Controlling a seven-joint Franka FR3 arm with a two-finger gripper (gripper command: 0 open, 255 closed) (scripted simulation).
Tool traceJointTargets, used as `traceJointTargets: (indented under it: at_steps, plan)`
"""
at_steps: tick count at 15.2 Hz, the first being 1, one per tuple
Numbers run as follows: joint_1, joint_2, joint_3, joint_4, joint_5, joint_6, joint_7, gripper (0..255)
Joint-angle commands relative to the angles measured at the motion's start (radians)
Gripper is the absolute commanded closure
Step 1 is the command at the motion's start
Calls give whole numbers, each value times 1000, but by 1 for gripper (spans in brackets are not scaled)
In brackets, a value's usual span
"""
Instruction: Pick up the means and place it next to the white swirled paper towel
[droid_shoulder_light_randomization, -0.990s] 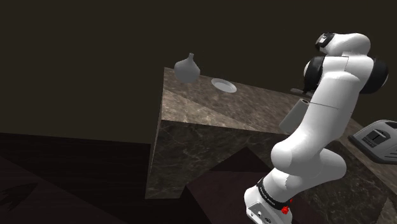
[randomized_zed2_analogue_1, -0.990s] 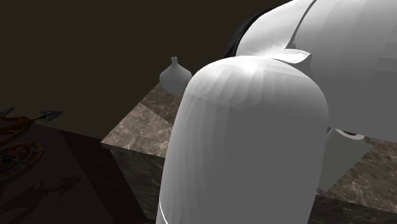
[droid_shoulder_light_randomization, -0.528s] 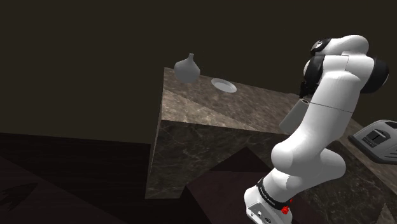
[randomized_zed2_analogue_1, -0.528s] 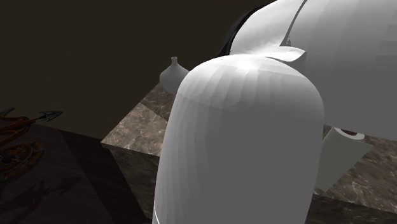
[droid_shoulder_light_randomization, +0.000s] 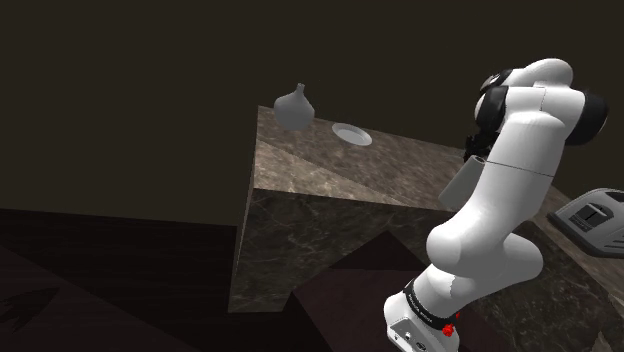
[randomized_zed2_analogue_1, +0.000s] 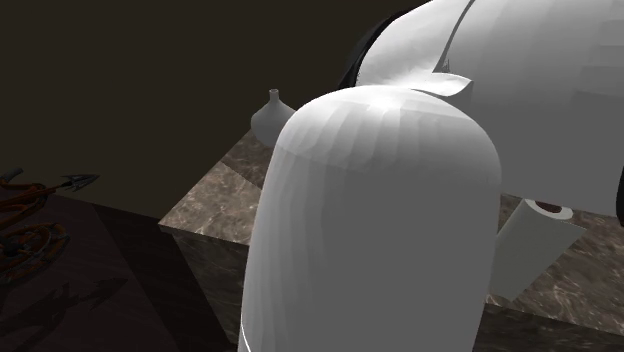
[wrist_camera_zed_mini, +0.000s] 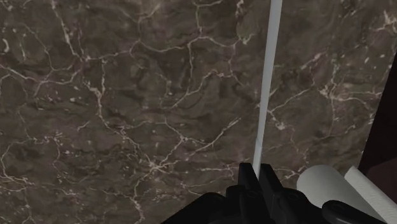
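Marble counter (wrist_camera_zed_mini: 114, 95): dark brown stone with pale veins, spread out beyond the fingertips.
Black gripper (wrist_camera_zed_mini: 256, 177): the two fingers are drawn in close, with only a sliver between them, and they are clenched on the near end of a thin strip.
Thin pale strip (wrist_camera_zed_mini: 266, 89): grey-white and seen edge-on. It runs straight out from between the fingers and far ahead of them over the stone. I cannot tell whether it touches the counter.
White paper towel roll (wrist_camera_zed_mini: 323, 186): lies just beside one finger, close to the clasped end of the strip but apart from it. In the second exterior view its brown core faces up.
White arm (randomized_zed2_analogue_1: 380, 220): bulks large in the second exterior view, between that camera and the fingers.
Grey vase (droid_shoulder_light_randomization: 293, 108): round-bellied and narrow-necked, at the counter's far corner, well apart from the fingers.
Shallow dish (droid_shoulder_light_randomization: 351, 134): pale, near the vase, also well apart from the fingers.
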Motion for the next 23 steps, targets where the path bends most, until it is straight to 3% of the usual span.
traceJointTargets:
  at_steps: [1,18,23]
  plan:
    - [4,2,2,-27,3,28,-4,255]
    - [2,72,34,-175,63,224,-56,255]
    - [2,72,34,-175,63,224,-56,255]
